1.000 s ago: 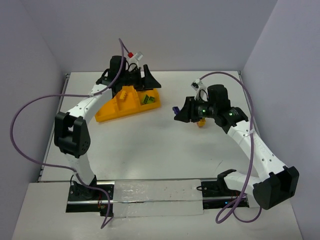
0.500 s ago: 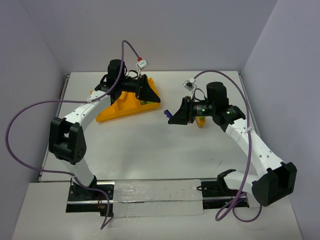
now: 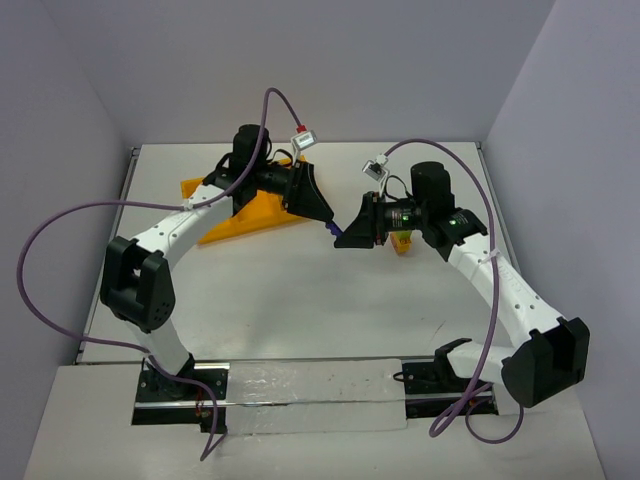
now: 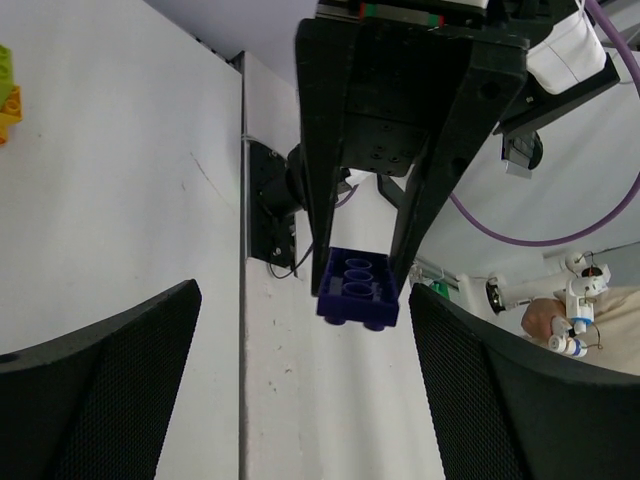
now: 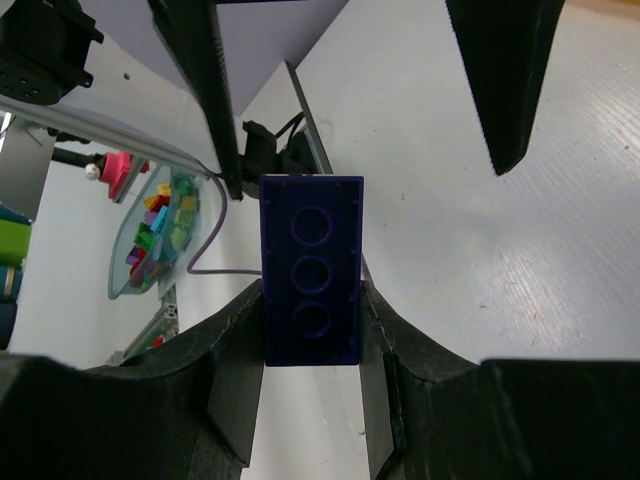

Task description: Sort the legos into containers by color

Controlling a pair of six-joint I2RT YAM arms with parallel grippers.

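Note:
A dark purple-blue lego [image 5: 310, 270] is pinched between the fingers of my right gripper [image 5: 310, 292], underside showing. Seen from above, that gripper [image 3: 343, 238] hangs over mid-table with the lego [image 3: 331, 228] at its tip. My left gripper [image 3: 316, 202] is open and points at it from the left, a short gap away. In the left wrist view the lego [image 4: 358, 290] hangs ahead of my open left gripper [image 4: 305, 400], not between its fingers. The orange-yellow tray [image 3: 255, 215] lies behind the left arm, its compartments hidden. A green and yellow lego stack [image 4: 6, 88] sits on the table.
An orange-yellow lego [image 3: 402, 243] lies under my right arm. A clear dish of mixed coloured bricks [image 5: 160, 235] stands beyond the table's edge. Purple cables loop over both arms. Grey walls close in the table at the back and sides.
My left arm swung right, away from the tray, toward the right gripper, and its jaws opened wider. My right gripper carried the purple-blue lego leftward to meet it.

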